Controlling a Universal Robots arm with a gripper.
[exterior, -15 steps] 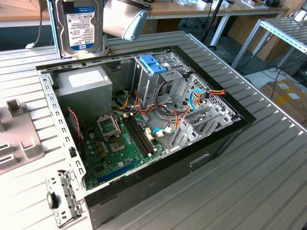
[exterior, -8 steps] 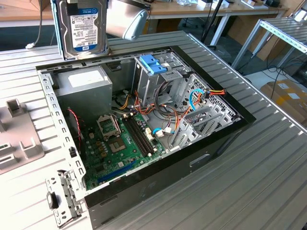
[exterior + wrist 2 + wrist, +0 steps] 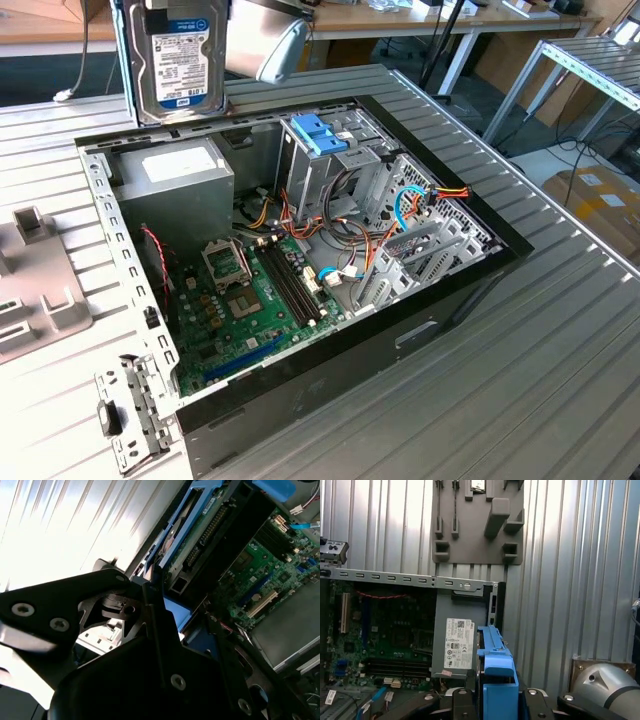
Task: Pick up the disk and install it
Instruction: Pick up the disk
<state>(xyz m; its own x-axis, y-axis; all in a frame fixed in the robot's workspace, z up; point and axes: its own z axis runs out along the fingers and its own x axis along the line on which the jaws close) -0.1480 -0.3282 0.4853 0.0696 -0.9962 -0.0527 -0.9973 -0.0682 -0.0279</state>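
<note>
**Disk held upright over the open computer case**

In the exterior view the disk [image 3: 180, 60] hangs upright at the far side of the open computer case [image 3: 430, 300], toward the exterior view's left, just above the power-supply box [image 3: 175, 180]. The picture edge cuts off its upper part. Its white-and-blue label faces the camera, but the print is too small to read. The case lies on the ribbed desk [image 3: 560, 380].

In the second wrist view the tool [image 3: 152, 605] is dark and hard to make out. Its black fingers are closed on the disk [image 3: 195, 540], seen edge-on with its light-blue rail.

In the first wrist view the tool [image 3: 497, 702] clamps the blue rail of the disk [image 3: 497, 660], which hides the metal body. The power-supply box [image 3: 457, 650] carries a white label, not legible.
</note>
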